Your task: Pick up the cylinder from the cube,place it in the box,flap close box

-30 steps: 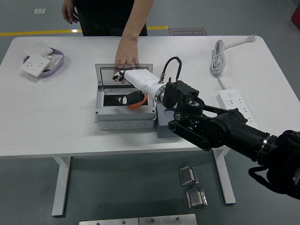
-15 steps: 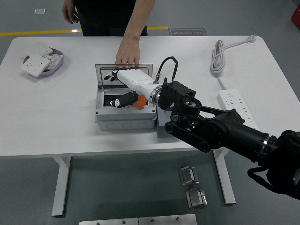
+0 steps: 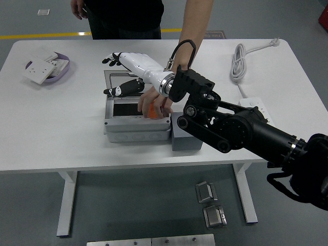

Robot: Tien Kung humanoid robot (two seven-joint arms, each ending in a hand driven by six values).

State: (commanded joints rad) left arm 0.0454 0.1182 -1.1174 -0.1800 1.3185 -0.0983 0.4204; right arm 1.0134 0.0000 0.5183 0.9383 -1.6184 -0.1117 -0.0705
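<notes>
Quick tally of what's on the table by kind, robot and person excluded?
Grey boxes: 1
Grey cubes: 1
Orange cylinders: 1
Purple trays of white sockets: 1
White power strips: 1
White coiled cables: 1
Total: 6

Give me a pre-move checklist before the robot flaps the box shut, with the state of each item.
1. Cylinder in the box: ok; the orange cylinder sits in the grey box, partly hidden.
2. Right hand holds nothing: ok; its fingers are spread above the box.
3. Box opening free of obstructions: not ok; a person's hand reaches into it, by the cylinder.
4. Lid ready to flap: cannot tell; it lies open behind the box, mostly covered by the right hand.
5. Cube out of the way: ok; it stands beside the box's right end.
6. Left hand: not in view.
</notes>
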